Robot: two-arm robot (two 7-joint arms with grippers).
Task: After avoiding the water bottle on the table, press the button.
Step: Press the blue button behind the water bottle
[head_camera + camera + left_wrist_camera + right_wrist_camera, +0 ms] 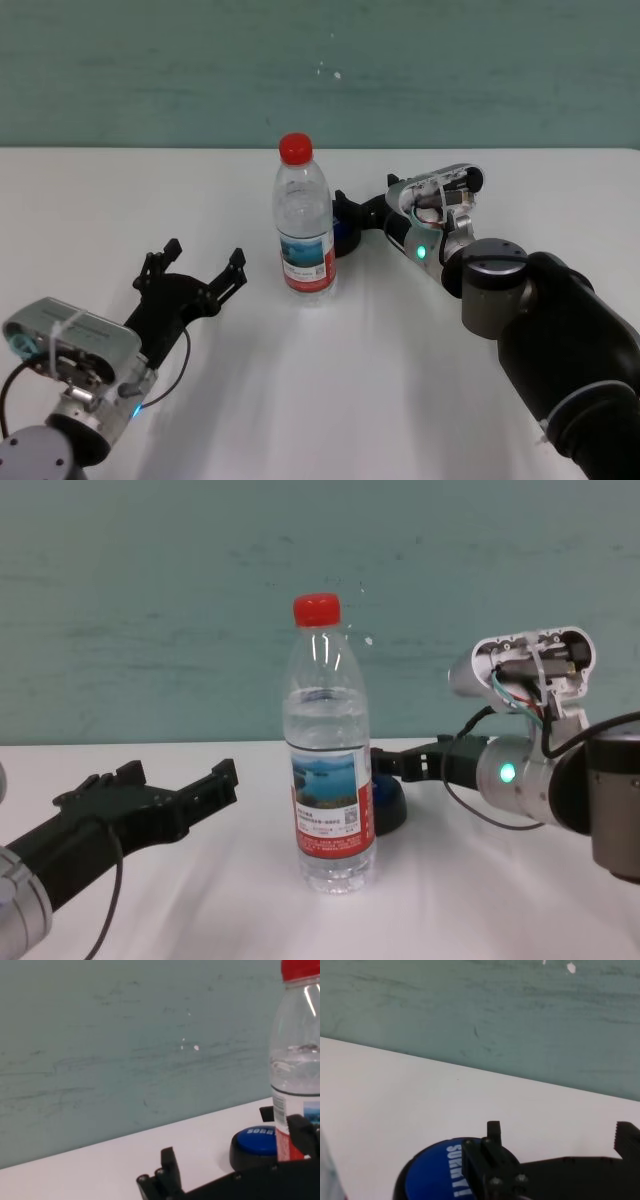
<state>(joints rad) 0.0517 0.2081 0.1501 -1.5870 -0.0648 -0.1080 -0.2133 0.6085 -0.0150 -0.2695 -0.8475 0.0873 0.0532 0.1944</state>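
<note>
The water bottle (303,220), clear with a red cap, stands upright mid-table (350,400). Just behind it and to its right sits the low blue button (346,236) on its dark base. My right gripper (362,200) reaches in from the right, just behind the bottle, and is open. In the right wrist view one fingertip (493,1132) hangs over the button (440,1175); contact cannot be told. My left gripper (195,265) rests open to the left of the bottle, holding nothing. The left wrist view shows the bottle (300,1060) and button (257,1142) beyond its fingers.
A teal wall (150,70) rises behind the table's far edge. The right forearm (540,310) stretches over the table's right side. In the chest view the bottle (328,750) partly hides the button (387,805).
</note>
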